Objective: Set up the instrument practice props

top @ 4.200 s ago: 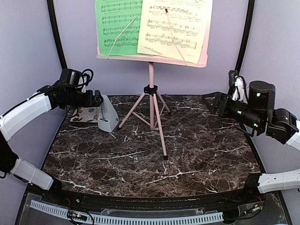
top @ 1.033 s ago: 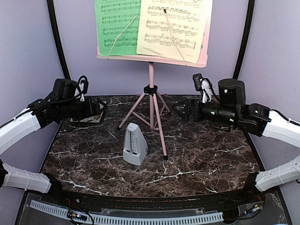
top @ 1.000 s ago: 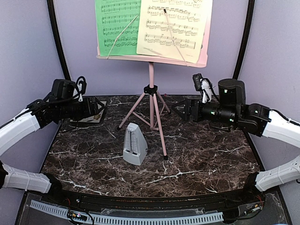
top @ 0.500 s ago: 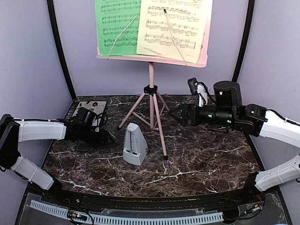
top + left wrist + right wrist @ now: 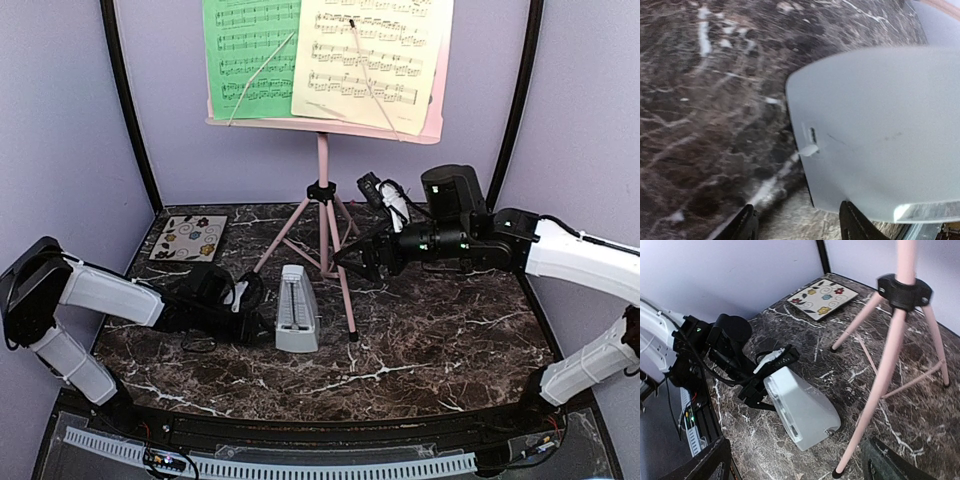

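Note:
The pink music stand [image 5: 323, 172] stands at the back middle on its tripod legs [image 5: 892, 347]. A green page [image 5: 250, 55] and a pale-yellow page [image 5: 372, 55] rest on its desk. The grey-white pyramid metronome [image 5: 297, 312] stands upright in front of the legs. It also shows in the left wrist view [image 5: 875, 125] and the right wrist view [image 5: 802, 412]. My left gripper [image 5: 260, 320] is low on the table against the metronome's left side. It is open [image 5: 799, 227], its jaws spread at the metronome's near edge. My right gripper [image 5: 347, 262] hovers open and empty [image 5: 800, 465] beside the tripod.
A flower-patterned flat card [image 5: 189, 238] lies at the back left, also in the right wrist view [image 5: 822, 296]. The dark marble table [image 5: 440, 330] has black corner posts [image 5: 127, 100] and purple walls behind it. A white cable strip runs along the front edge [image 5: 300, 465].
My left gripper dropped from near the card to the table and slid right up to the metronome, which turned and shifted well to the front and right. My right gripper moved left toward the tripod.

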`<control>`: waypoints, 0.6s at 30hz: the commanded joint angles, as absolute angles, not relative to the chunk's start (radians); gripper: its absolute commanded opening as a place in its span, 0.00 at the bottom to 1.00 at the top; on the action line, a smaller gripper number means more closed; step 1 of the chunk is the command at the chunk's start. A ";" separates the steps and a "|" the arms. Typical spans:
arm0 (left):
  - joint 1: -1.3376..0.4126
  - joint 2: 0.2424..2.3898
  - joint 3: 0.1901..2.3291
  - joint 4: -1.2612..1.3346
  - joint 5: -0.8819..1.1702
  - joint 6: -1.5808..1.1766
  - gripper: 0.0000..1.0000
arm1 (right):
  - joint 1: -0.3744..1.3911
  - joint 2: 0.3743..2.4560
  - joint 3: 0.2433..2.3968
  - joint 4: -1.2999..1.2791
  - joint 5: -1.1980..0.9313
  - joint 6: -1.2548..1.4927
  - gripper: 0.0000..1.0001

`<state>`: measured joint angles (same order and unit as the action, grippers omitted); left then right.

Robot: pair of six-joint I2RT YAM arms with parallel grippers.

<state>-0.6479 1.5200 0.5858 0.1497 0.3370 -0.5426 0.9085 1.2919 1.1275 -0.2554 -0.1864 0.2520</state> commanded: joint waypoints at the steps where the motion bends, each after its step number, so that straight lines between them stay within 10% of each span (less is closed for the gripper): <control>1: -0.723 1.500 0.543 0.290 0.390 -0.522 0.58 | 0.901 1.351 1.219 -0.260 -0.351 0.007 0.91; 18: -0.637 1.149 0.362 0.336 0.132 -0.605 0.80 | 0.970 1.670 1.545 -0.396 -0.090 0.393 0.90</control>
